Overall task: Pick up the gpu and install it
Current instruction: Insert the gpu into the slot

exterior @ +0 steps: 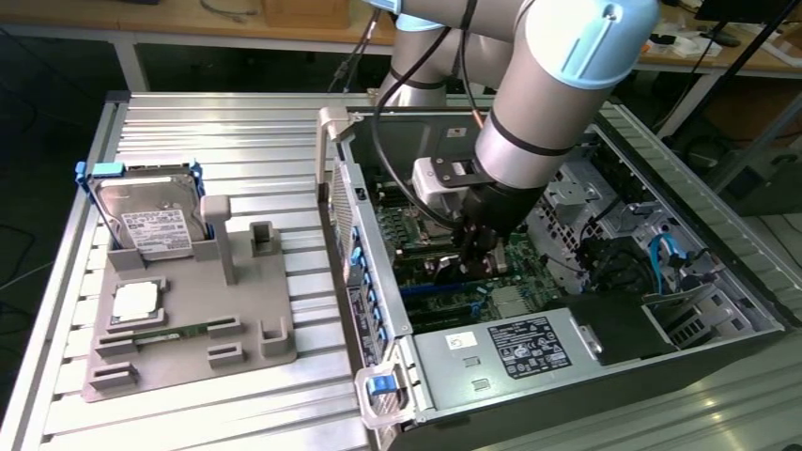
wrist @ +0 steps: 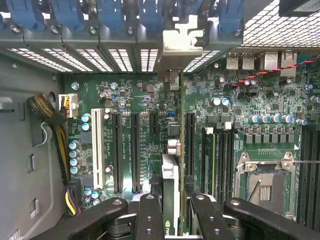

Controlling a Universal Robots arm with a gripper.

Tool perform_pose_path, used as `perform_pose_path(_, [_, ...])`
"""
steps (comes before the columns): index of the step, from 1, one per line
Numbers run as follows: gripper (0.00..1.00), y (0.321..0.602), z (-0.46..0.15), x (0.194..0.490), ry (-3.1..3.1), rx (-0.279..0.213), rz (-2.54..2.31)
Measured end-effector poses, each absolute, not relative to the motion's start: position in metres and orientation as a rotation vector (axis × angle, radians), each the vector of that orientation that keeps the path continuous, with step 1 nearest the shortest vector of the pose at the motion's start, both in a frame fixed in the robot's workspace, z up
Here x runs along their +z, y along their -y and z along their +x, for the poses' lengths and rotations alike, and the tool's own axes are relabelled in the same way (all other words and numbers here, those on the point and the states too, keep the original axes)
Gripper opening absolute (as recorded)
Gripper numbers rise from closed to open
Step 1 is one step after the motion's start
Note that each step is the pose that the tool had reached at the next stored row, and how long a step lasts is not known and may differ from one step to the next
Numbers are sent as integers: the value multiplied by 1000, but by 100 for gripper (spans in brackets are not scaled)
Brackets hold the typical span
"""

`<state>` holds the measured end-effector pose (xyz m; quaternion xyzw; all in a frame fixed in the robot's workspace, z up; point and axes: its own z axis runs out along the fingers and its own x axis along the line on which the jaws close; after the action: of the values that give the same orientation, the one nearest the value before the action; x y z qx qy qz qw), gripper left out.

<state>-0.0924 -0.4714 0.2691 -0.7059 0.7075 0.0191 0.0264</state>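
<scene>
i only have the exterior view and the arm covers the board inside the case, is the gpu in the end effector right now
Observer: Yes. The wrist view shows the end effector shut on the gpu, seen edge-on between its fingers.
Operator: where's the bracket end
Observer: Its silver bracket is up by the row of blue clips.
Operator: lined up with the slots?
Observer: The gpu runs parallel to the long black slots. I cannot tell whether it is seated.
</scene>
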Motion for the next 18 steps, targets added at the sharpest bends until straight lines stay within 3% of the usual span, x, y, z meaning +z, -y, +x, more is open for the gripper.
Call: perform_pose_path(18, [27,471,-101,269,-2186,59,-2181])
